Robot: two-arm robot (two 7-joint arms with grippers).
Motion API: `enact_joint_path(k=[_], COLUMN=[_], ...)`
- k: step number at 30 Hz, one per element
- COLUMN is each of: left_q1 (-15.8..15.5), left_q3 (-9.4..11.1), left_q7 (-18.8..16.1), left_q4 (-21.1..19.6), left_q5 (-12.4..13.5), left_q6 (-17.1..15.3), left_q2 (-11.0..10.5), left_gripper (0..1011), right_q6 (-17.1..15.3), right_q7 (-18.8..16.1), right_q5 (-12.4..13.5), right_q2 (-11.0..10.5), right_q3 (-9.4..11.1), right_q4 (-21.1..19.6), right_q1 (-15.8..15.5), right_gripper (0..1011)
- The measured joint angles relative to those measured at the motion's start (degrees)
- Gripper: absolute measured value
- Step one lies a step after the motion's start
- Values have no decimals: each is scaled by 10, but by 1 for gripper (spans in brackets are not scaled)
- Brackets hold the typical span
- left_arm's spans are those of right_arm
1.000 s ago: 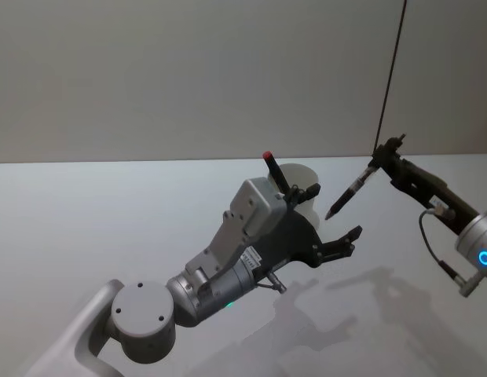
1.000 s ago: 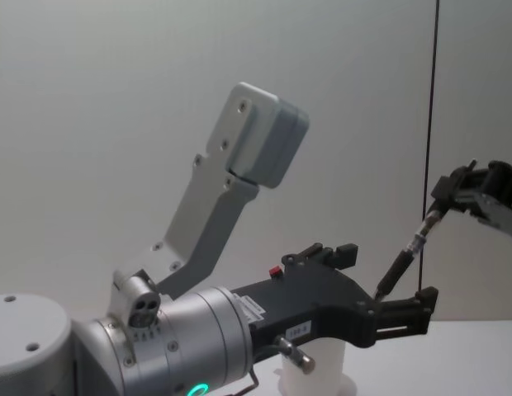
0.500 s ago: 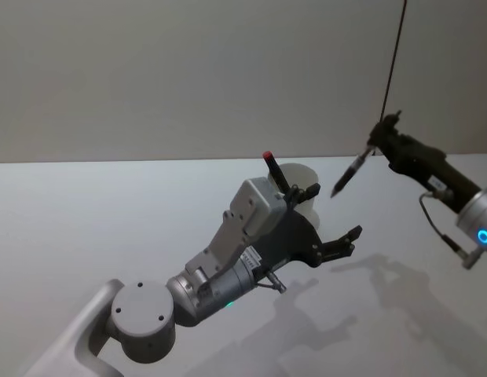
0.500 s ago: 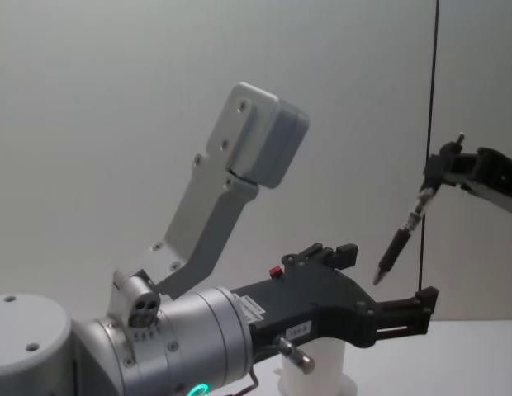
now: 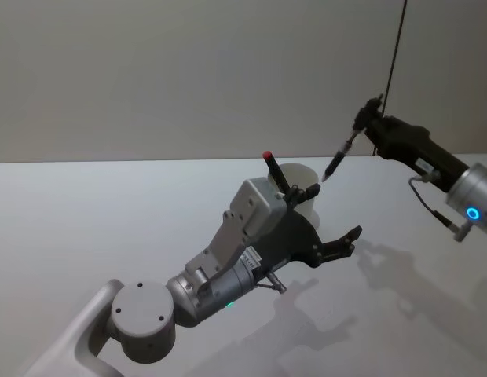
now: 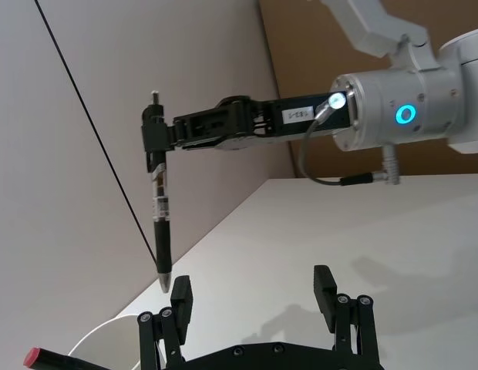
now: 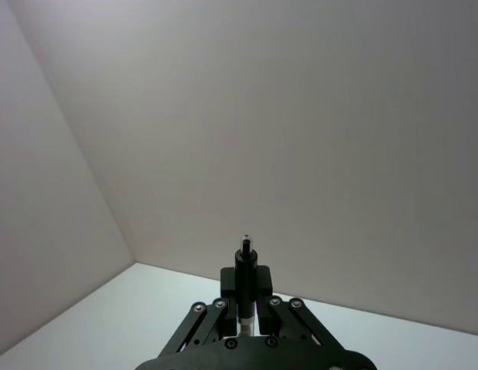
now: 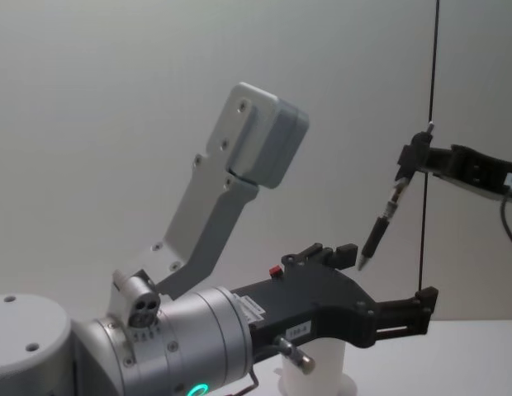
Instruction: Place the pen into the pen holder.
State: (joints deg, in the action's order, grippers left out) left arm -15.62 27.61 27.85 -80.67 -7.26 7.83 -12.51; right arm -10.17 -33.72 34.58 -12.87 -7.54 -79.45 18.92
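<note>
Right hand (image 5: 367, 126), clamped on the pen (image 5: 338, 160), holds its tip beside the pen holder (image 5: 305, 192) rim; release may miss, striking the spread-fingered left hand (image 5: 331, 221).

The head view looks forward and down from above onto the white table (image 5: 86, 212), with the wall far behind. The chest view sits lower and looks level across the table, very near the left arm, which looms large. Both share the left gripper (image 5: 331, 221), the cup (image 5: 305, 174) and the pen (image 5: 336, 159) held by the right gripper (image 5: 363, 122). The left wrist view looks up past its own fingers (image 6: 181, 297) toward the right arm. The right wrist view faces the wall, across the pen (image 7: 247, 266).
</note>
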Motion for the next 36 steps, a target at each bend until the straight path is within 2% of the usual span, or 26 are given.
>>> enact_joint_path(k=[10,20,36], left_q1=[0,0,0], left_q3=[0,0,0], left_q7=[0,0,0], left_q4=[0,0,0], left_q5=[0,0,0], left_q6=[0,0,0], left_q2=[0,0,0], left_gripper=[1002,1003,1003], right_q6=[30,51,74], right_q7=[-54,-82,-118], right_q5=[-31,-53,-66], right_q2=[9,19,34], right_q3=[-10,-20,-33], right_q4=[91,163,265], right_q1=[60,105,163], right_gripper=[132,132,132])
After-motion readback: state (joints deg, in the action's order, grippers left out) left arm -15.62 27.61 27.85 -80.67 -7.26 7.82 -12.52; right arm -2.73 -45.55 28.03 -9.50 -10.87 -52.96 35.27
